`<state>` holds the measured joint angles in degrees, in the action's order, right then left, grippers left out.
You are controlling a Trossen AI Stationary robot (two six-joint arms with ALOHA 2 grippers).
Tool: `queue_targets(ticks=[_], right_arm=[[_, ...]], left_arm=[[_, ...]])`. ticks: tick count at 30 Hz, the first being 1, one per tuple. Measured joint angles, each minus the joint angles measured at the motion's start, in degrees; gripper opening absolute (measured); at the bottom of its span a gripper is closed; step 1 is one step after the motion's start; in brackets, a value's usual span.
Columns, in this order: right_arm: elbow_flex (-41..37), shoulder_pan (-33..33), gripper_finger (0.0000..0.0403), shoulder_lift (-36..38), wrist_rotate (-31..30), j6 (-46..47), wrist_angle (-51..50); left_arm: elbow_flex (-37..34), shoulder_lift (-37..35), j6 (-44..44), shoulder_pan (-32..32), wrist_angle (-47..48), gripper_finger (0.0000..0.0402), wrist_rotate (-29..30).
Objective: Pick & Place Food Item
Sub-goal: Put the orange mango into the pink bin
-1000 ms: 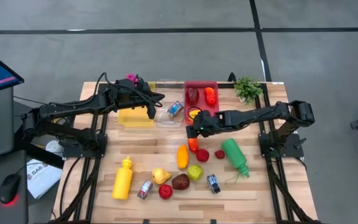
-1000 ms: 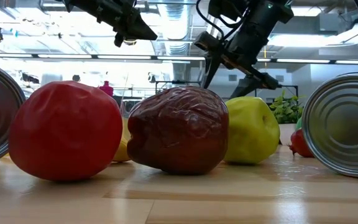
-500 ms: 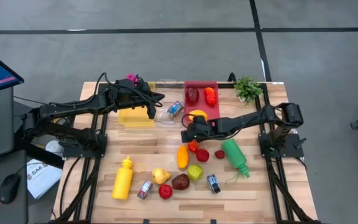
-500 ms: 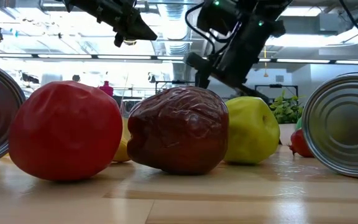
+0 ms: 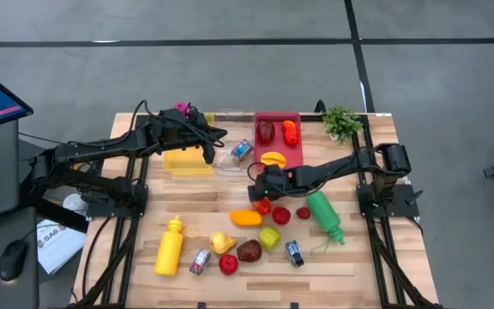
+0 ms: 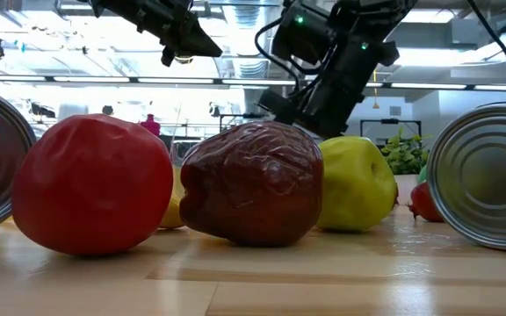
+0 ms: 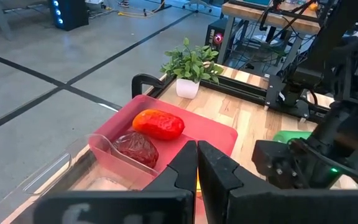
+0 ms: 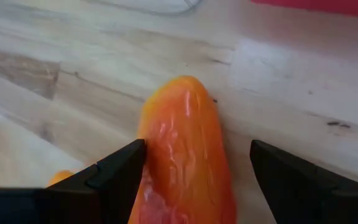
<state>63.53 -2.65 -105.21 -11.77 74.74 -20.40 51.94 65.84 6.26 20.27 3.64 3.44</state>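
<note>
An orange pepper-like food item (image 5: 245,217) lies on its side on the wooden table, just left of a small red one (image 5: 263,206). My right gripper (image 5: 260,194) slants down over it, open, with the item (image 8: 182,155) between its two fingers. A red tray (image 5: 297,153) at the far middle holds a dark red piece (image 5: 267,130), an orange-red piece (image 5: 291,131) and a yellow-orange piece (image 5: 273,158). My left gripper (image 5: 209,156) waits shut above a yellow container (image 5: 185,163). My right gripper straddles the orange item from above, slanting down, its fingers along the item's two long sides. One finger (image 8: 120,171) lies right against the item's side (image 8: 149,155); the other finger (image 8: 291,180) stands apart. Whether the near finger touches it, I cannot tell. The item rests on the table.
Near the front lie a yellow bottle (image 5: 170,246), a green bottle (image 5: 324,215), two cans (image 5: 200,261) (image 5: 294,252), a green apple (image 5: 269,238), a dark red fruit (image 5: 249,251) and other fruit. A clear container (image 5: 230,160) and a plant (image 5: 342,122) stand at the back.
My right gripper has come down and toward the table's left and near edges, onto the orange item, staying open. A yellow-orange item just left of the orange one has turned about on the table, from pointing near-to-far to lying left-to-right.
</note>
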Motion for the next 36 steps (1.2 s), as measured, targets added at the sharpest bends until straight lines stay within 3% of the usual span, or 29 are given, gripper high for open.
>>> queue_targets(ticks=[13, 24, 36], right_arm=[[-0.11, -0.34, 0.0286, -0.24, 8.58, -4.85, -0.32], [-0.13, -0.34, 0.0283, -0.26, 8.84, -4.81, -0.71], [-0.11, -0.34, 0.0193, -0.2, 8.81, -5.72, -0.57]], left_arm=[[0.0, 0.0, 0.02, 0.0, -0.02, 0.0001, 0.0], [0.0, 0.0, 0.02, 0.0, -0.02, 0.0001, 0.0], [0.0, 0.0, 0.02, 0.0, -0.02, 0.0001, -0.02]])
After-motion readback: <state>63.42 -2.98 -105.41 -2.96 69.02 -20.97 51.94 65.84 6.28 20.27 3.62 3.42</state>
